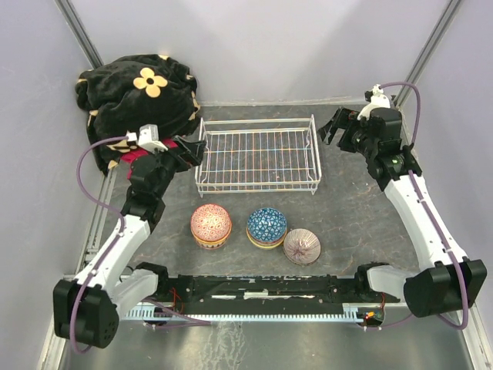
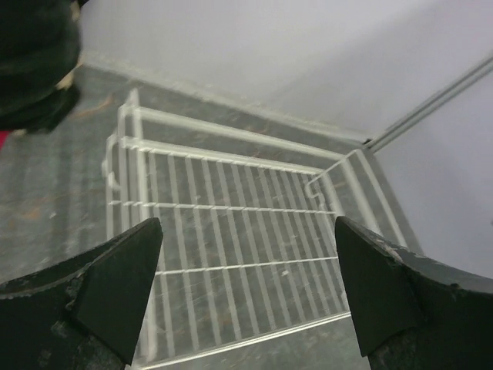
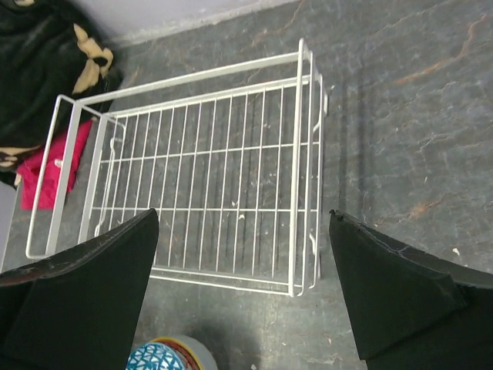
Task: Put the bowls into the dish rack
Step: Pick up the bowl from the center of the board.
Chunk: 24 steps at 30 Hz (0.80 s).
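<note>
We've got both arms up at the dish rack [image 1: 258, 158], jaws spread wide on each. Our left gripper [image 1: 194, 149] sits at the rack's left end, just beside the wire side. Our right gripper [image 1: 333, 127] hangs off the right end, a bit apart from it. Three bowls are lined up on the table [image 1: 362, 208] in front of the rack, nearer us: pink bowl [image 1: 211, 225] on the left, blue bowl [image 1: 266, 227] in the middle, purple-white bowl [image 1: 302, 246] on the right. A black flowered blanket [image 1: 139, 92] is bunched in the far left corner.
</note>
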{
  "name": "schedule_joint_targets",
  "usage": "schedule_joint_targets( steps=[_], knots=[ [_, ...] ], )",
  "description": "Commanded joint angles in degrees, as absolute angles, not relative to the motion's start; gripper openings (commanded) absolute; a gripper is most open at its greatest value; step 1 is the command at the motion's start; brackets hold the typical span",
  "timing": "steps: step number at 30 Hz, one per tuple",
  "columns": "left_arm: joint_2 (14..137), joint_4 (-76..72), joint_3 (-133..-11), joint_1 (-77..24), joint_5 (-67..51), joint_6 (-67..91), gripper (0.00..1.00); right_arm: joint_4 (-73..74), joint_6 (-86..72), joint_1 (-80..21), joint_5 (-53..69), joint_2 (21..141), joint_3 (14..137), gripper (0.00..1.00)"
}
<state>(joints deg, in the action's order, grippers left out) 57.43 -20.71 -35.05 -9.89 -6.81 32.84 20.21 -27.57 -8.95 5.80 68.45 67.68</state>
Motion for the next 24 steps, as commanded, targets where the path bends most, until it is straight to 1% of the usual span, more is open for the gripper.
schedule_joint_targets(
  steps=[1, 4, 6, 10, 12, 15, 19, 21, 24],
  knots=[
    [54.3, -11.6, -44.1, -17.8, 3.4, 27.4, 0.99, 19.5, -26.2, -8.8, 10.4, 67.8, 68.2, 0.99],
    [57.0, -3.3, -49.6, -23.7, 10.7, 24.0, 0.99, 20.6, -25.9, -8.9, 11.4, 67.9, 68.5, 0.99],
    [58.2, 0.8, -51.8, -28.3, 19.6, 23.0, 0.99, 21.4, -25.6, -8.8, 11.8, 68.0, 69.0, 0.99],
    [60.6, 11.3, -57.0, -32.3, 29.3, 22.4, 0.99, 21.9, -25.6, -8.8, 12.4, 67.6, 69.1, 0.99],
    [61.1, 14.8, -59.3, -37.4, 40.0, 21.3, 0.99, 22.5, -25.7, -8.9, 11.5, 67.1, 69.2, 1.0],
    [62.4, 19.2, -62.0, -46.2, 52.9, 20.4, 0.99, 23.3, -25.7, -8.8, 10.3, 66.5, 69.3, 1.0],
    [68.0, 30.6, -68.5, -53.6, 64.7, 25.6, 0.99, 24.5, -26.0, -8.7, 8.6, 65.8, 69.6, 0.99],
    [70.6, 39.2, -71.2, -56.5, 68.9, 32.1, 0.99, 25.0, -25.9, -8.6, 8.2, 65.4, 69.6, 0.99],
    [70.6, 48.8, -73.4, -56.9, 68.0, 44.4, 0.99, 25.5, -25.9, -8.5, 7.6, 64.6, 69.8, 1.0]
  ],
)
